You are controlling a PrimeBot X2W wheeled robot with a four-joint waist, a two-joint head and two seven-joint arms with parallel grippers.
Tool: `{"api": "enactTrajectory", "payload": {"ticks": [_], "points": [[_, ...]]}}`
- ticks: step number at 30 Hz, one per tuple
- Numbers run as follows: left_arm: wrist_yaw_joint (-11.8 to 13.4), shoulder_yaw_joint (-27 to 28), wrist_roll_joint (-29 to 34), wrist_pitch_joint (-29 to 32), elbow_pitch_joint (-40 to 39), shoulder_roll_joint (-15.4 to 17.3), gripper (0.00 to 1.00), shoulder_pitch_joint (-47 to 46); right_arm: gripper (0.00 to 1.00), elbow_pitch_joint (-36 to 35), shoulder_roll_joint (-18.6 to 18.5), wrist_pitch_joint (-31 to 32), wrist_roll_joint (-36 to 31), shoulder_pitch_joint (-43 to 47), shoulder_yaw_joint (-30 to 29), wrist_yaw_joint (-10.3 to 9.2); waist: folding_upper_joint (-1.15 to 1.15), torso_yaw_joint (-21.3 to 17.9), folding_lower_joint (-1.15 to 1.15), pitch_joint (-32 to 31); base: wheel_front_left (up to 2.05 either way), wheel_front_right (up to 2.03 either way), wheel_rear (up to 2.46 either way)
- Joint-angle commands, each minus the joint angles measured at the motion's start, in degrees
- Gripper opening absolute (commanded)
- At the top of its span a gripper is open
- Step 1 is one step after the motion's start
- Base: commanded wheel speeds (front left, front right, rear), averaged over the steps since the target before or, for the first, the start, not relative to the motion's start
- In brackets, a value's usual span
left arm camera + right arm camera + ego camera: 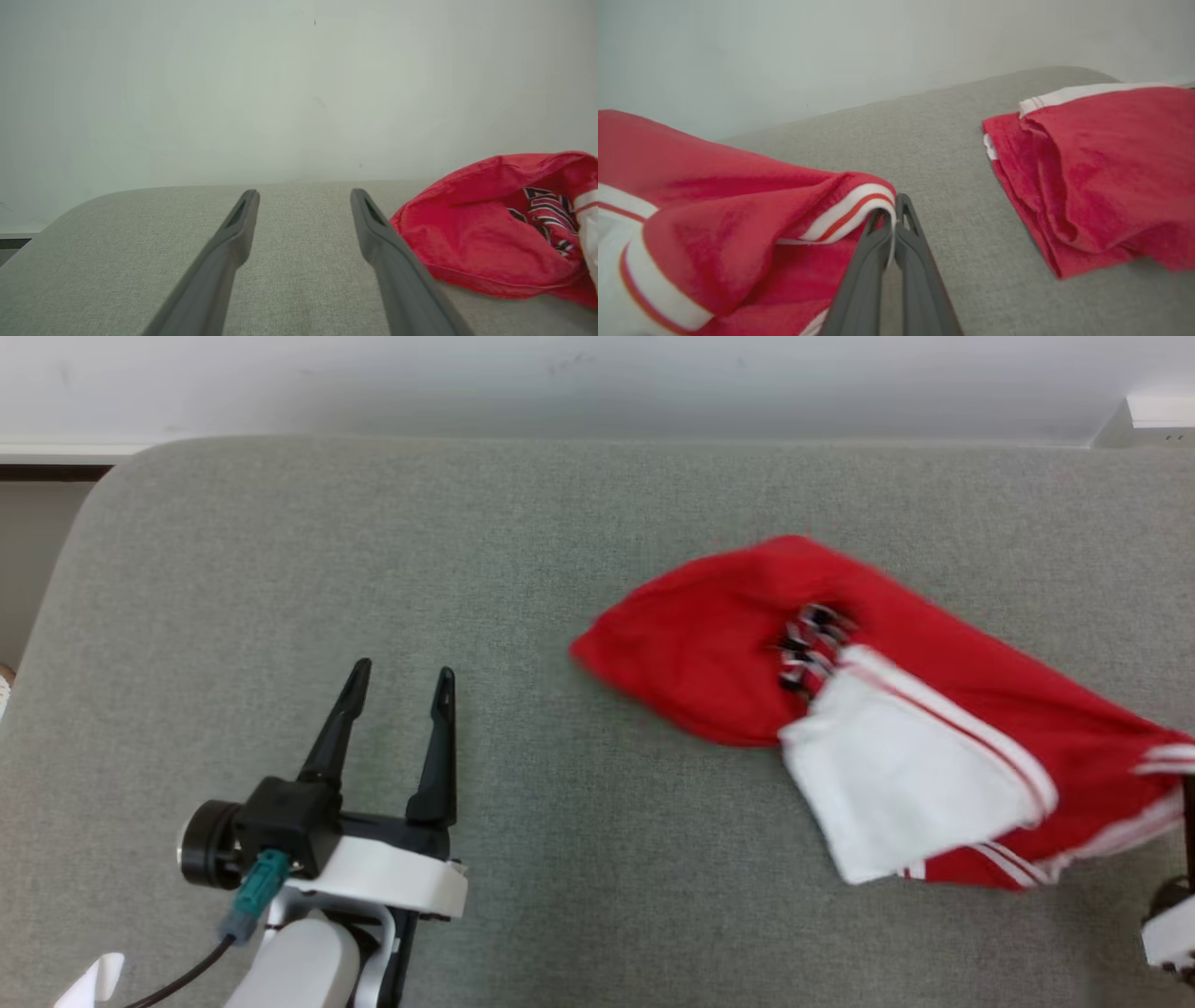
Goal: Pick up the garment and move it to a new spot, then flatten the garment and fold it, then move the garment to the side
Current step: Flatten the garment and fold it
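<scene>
Red cloth garment with white striped trim (709,644), judged soft and light, lies crumpled to the right on the grey fabric bench (373,541), its banded hem (850,210), the soundest hold, pinched in the closed right end effector (895,205); left end effector (403,670) stands wide, empty.

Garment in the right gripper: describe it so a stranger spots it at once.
On the right of the gray surface lies a rumpled red garment with a white panel and striped trim. Unlike the folded red cloth beside it, the right gripper pinches its hem.

Soft, even light — slight motion blur on garment (709,663)
</scene>
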Motion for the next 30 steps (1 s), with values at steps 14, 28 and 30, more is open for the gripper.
{"api": "enactTrajectory", "payload": {"ticks": [14,28,30], "points": [[0.48,-0.01,0.16,-0.08,0.64,0.96,1.0,1.51,1.0,2.31,-0.99,-12.99,-7.92,0.68,1.17,-0.04,0.0,-0.5,0.0,-1.47,0.0,0.0,0.0],[1.34,-0.37,-0.76,0.62,-0.03,1.65,1.0,4.97,1.0,-14.5,4.67,-7.37,-15.98,10.99,6.84,-0.05,0.0,-0.02,0.0,-6.47,0.0,0.0,0.0],[1.54,-0.31,-1.01,0.72,-0.22,1.85,1.0,5.83,1.0,-14.94,5.23,-6.91,-15.53,12.74,6.96,-0.05,0.0,-0.09,0.0,-7.09,0.0,0.0,0.0]]}}
